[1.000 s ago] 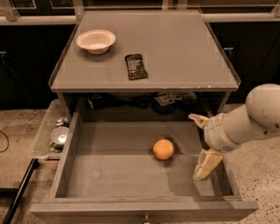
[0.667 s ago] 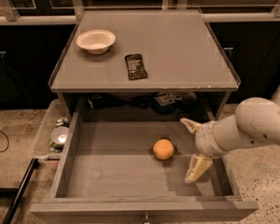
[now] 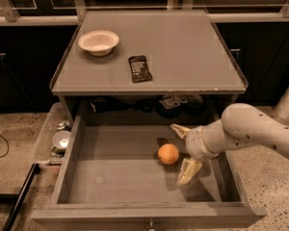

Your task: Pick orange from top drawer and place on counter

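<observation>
The orange (image 3: 168, 154) lies on the flat grey bottom of the open top drawer (image 3: 111, 177), right of the middle. My gripper (image 3: 182, 151) reaches in from the right, down inside the drawer. It is open, with one finger (image 3: 179, 129) behind the orange and the other finger (image 3: 188, 171) in front of it, just to the orange's right. The orange lies close to the gap between them, not held. The counter (image 3: 183, 47) is the grey top above the drawer.
A white bowl (image 3: 98, 41) and a dark flat packet (image 3: 139, 68) sit on the counter's left half. A clear plastic bin (image 3: 55, 136) of small items stands left of the drawer. Dark items lie in the shelf behind the drawer (image 3: 176, 101).
My gripper has moved left across the drawer, from near the right wall to right beside the orange. The orange has not moved.
</observation>
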{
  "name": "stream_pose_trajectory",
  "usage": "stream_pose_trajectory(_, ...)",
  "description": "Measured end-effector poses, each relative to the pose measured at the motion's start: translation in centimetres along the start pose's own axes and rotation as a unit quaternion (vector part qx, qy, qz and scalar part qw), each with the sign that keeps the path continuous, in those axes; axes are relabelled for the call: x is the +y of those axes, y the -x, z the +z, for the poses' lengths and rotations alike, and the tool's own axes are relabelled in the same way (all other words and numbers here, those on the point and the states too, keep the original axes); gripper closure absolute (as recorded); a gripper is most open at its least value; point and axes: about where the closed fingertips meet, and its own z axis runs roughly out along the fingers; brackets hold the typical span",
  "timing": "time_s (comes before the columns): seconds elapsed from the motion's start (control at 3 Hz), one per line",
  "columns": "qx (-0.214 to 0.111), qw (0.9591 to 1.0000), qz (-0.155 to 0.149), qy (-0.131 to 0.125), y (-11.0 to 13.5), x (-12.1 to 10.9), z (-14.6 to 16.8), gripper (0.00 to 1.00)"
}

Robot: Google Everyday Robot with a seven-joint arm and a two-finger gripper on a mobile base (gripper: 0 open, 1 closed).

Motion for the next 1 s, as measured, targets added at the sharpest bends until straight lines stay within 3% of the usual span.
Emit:
stream_pose_trajectory(0.33, -0.007, 0.9988, 0.026, 0.040, -0.8, -0.8, 2.1, 0.00)
stream_pose_trajectory(0.67, -0.003, 0.9949, 0.057, 0.084, -1.4, -1.3, 3.5, 0.00)
stream_pose_trajectory(1.0, -0.003, 0.9950, 0.054, 0.085, -1.3, -1.1, 3.6, 0.19)
